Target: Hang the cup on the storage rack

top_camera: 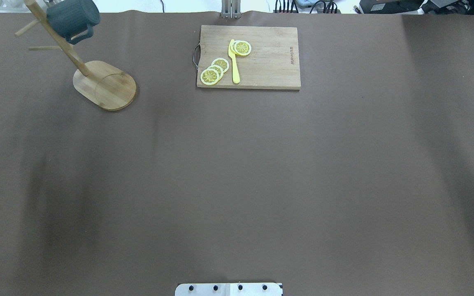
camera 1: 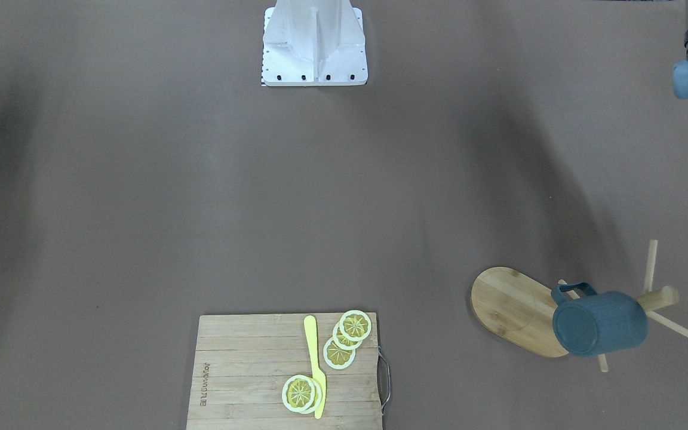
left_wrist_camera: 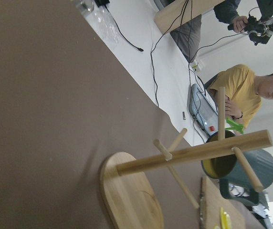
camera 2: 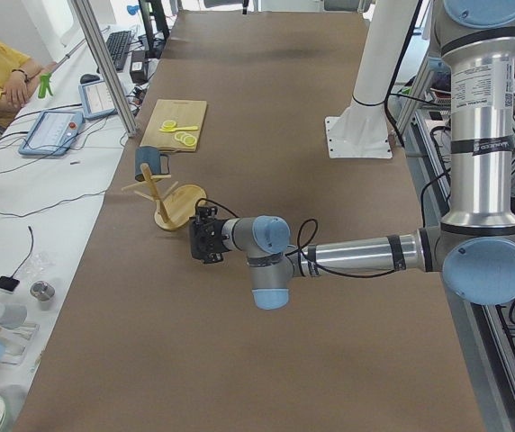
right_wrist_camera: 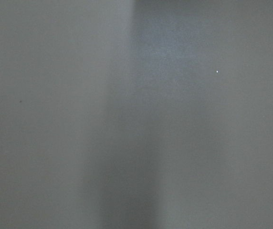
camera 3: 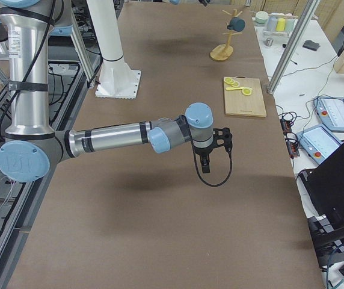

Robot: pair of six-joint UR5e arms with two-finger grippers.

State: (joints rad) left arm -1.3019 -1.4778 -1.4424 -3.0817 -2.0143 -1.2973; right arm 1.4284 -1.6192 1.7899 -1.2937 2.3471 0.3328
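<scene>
Cup [camera 1: 599, 322] hangs on rack [camera 1: 514, 307]. Left fingers [camera 2: 199, 243], right fingers [camera 3: 204, 164] both well clear of it; open or closed, can't tell.

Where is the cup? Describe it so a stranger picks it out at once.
On the brown table, look to the far corner on the robot's left, away from the cutting board, where the bamboo rack stands on its oval base. The cup hangs near the top of its post. It is the only dark blue-grey thing there: ribbed, loop-handled, yellow inside.
</scene>
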